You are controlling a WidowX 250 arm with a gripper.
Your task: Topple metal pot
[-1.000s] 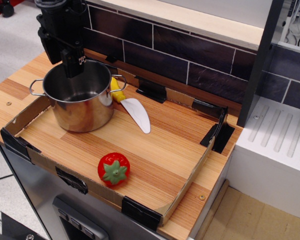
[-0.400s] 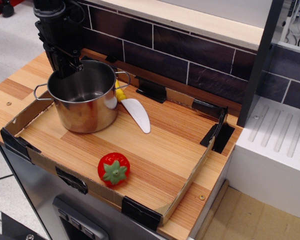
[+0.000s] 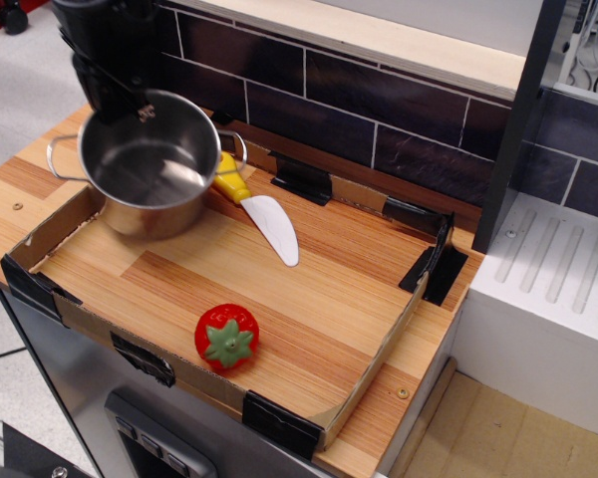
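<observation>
The black gripper (image 3: 130, 100) is at the back rim of the metal pot (image 3: 154, 164) and seems to pinch it, but its tips are dark and mixed in with the rim, so I cannot tell how wide it is; the pot sits at the back left of a wooden board (image 3: 309, 299) with low cardboard walls and black corner pieces; the board rests on a wooden counter (image 3: 10, 189); behind it is a wall of dark tiles (image 3: 379, 110), and to the right is a white ridged stand (image 3: 558, 279); a knife with a yellow handle and white blade (image 3: 264, 219) lies just beside the pot on its right; a red toy strawberry (image 3: 226, 336) sits near the front edge, well apart from the pot; the pot is shiny and round, with two thin wire handles; it looks tipped, so its open mouth leans toward the front left; it is empty inside.
</observation>
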